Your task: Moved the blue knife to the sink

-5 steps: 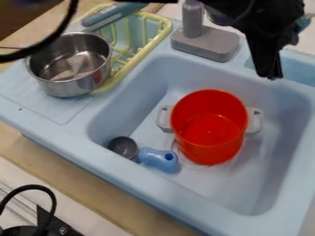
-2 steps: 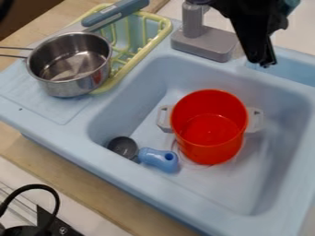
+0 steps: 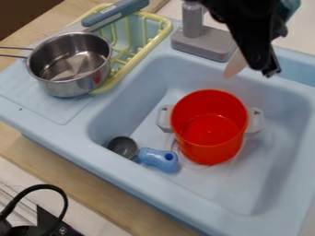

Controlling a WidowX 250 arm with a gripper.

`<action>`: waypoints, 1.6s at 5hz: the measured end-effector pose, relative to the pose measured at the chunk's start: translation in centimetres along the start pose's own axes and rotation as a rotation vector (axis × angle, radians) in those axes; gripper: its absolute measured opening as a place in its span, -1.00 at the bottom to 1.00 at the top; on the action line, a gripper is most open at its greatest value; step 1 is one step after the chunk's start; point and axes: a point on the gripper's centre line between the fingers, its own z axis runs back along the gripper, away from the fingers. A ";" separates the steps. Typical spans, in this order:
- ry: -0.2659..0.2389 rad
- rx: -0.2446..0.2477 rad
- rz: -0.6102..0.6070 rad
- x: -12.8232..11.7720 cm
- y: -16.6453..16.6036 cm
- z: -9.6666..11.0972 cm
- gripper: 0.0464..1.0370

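Up at one o'clock, the black gripper (image 3: 269, 73) is closed on the blue-handled knife (image 3: 233, 66), its smooth beige blade jutting over the back rim of the pale-blue plastic sink (image 3: 132, 173). The basin holds a glossy red cylindrical pot (image 3: 210, 150) with grey handles; a shiny round steel saucepan (image 3: 72, 86) sits at ten o'clock.
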 end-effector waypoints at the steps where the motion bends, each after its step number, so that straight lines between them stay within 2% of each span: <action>1: 0.066 -0.007 0.076 -1.0 -0.3 0.1 -0.73; 3: 0.204 -0.028 0.137 -3.5 -0.6 -2.4 -0.73; 5: 0.332 -0.001 0.216 -6.6 0.4 -4.0 -0.73; 6: 0.352 -0.023 0.230 -7.2 0.3 -4.7 -0.73; 7: 0.404 -0.071 0.231 -8.1 -0.3 -5.3 -0.66; 8: 0.424 -0.106 0.262 -8.5 -0.6 -5.4 -0.19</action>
